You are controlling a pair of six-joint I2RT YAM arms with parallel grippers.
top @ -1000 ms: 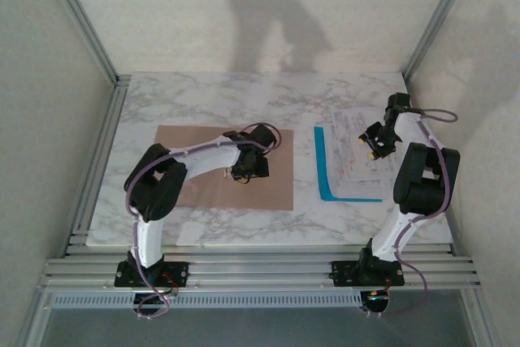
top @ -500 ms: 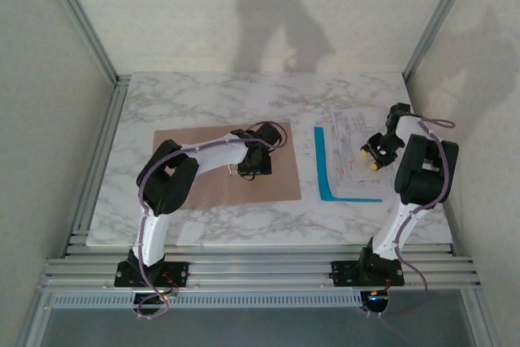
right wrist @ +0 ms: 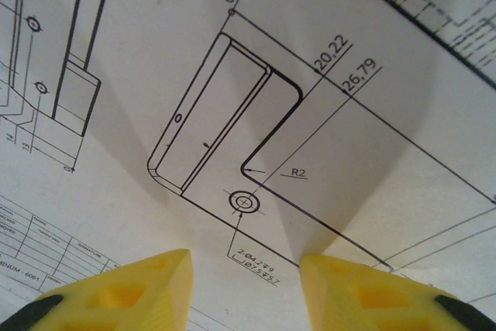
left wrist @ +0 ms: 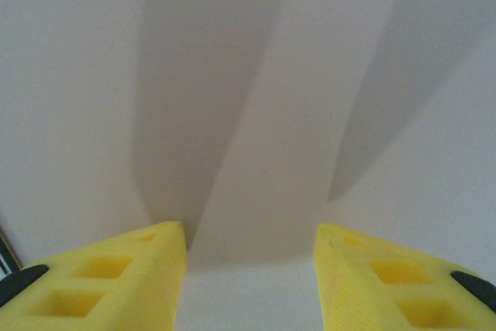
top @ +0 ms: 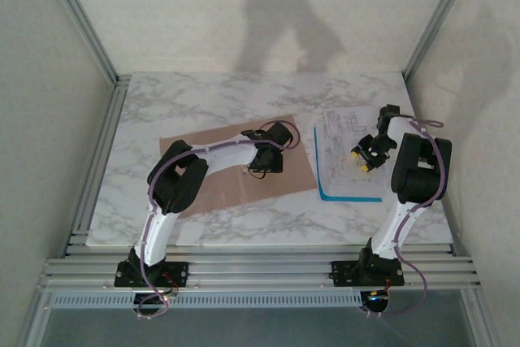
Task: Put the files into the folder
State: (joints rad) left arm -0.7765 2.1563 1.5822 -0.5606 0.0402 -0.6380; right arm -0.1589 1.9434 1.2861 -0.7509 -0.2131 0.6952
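Files (top: pixel 345 137) flat on the right side of the tabletop (top: pixel 203 99), long axis running near to far, blue edge strip (top: pixel 323 180) along the left and near sides. Directly beneath the right pincer (top: pixel 363 160), which is spread over a printed drawing (right wrist: pixel 232 137) and pinching nothing; pressed onto the paper or just above it, cannot tell.

Folder (top: pixel 223 188) just left of the files, long axis left to right but skewed, right end farther back, its right edge at or touching the sheets' left edge. Left pincer (top: pixel 262 166) over the folder's right part, likewise spread, only plain surface between the tips.

Right arm clearly nearer the files; folder straight leftward from that pincer. Likely a further shift and skew of the folder by the left pincer next. Folder open or closed: not tellable here.
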